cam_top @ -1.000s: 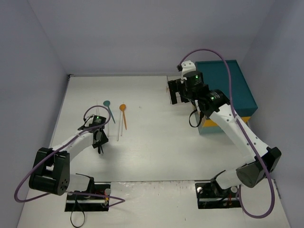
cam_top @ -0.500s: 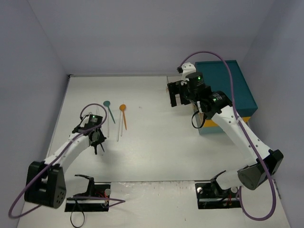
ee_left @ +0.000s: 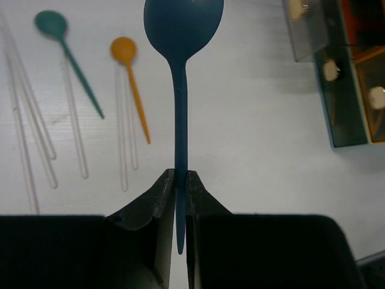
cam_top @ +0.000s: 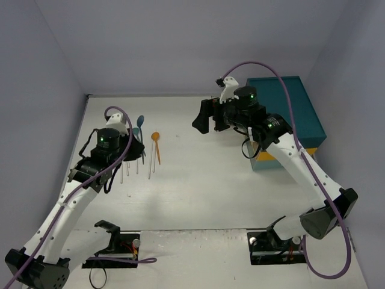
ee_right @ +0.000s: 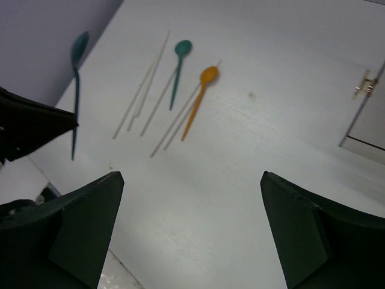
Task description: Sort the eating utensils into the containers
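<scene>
My left gripper (ee_left: 180, 177) is shut on the handle of a blue spoon (ee_left: 180, 90), held above the table with its bowl pointing away from me. The top view shows that spoon (cam_top: 140, 121) over the left part of the table. Under it lie a teal spoon (ee_left: 66, 57), an orange spoon (ee_left: 129, 72) and several clear utensils (ee_left: 30, 132). My right gripper (ee_right: 191, 176) hangs open and empty over the middle of the table (cam_top: 204, 117). See-through containers (ee_left: 328, 90) show at the right edge of the left wrist view.
A large teal chest (cam_top: 289, 108) with a yellow band stands at the back right, partly behind my right arm. A brass latch (ee_right: 364, 84) shows at the right edge of the right wrist view. Purple walls close the table's left, back and right sides.
My left gripper closed on the blue spoon and lifted it off the table, moving up and back. My right gripper swung left, away from the chest, staying open.
</scene>
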You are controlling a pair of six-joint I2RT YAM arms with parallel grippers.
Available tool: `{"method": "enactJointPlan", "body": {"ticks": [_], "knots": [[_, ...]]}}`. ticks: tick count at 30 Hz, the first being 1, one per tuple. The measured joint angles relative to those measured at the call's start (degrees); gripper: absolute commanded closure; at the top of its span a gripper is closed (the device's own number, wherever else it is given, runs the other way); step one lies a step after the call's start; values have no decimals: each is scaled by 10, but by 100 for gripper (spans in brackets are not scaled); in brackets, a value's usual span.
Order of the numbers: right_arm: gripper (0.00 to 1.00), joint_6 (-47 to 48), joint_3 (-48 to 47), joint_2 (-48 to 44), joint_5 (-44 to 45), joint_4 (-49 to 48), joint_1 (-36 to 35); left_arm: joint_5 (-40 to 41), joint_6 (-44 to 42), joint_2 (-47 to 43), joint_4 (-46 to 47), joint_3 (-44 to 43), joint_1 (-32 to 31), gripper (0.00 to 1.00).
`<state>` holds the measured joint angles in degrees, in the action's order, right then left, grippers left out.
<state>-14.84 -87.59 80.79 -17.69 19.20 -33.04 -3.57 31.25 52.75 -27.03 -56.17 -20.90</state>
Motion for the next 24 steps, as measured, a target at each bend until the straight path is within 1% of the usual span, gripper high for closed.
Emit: {"method": "enactJointPlan", "body": {"ticks": [4,9,12,14,17,24], "knots": [[10,-29,-1,14,-28,-35,-24,-28,-21,29,16,-53,-49,100],[16,-48,-3,34,-37,-60,-56,-43,-28,62,36,-102,-89,100],[24,-53,-4,41,-36,-73,-69,-46,-30,79,53,-122,-107,100],[28,-60,-4,42,-33,-84,-74,-51,-30,84,62,-127,-118,100],[31,-70,-4,42,-27,-104,-75,-54,-30,93,71,-129,-132,100],[41,-92,-4,47,-16,-143,-75,-55,-29,103,83,-130,-148,100]]}}
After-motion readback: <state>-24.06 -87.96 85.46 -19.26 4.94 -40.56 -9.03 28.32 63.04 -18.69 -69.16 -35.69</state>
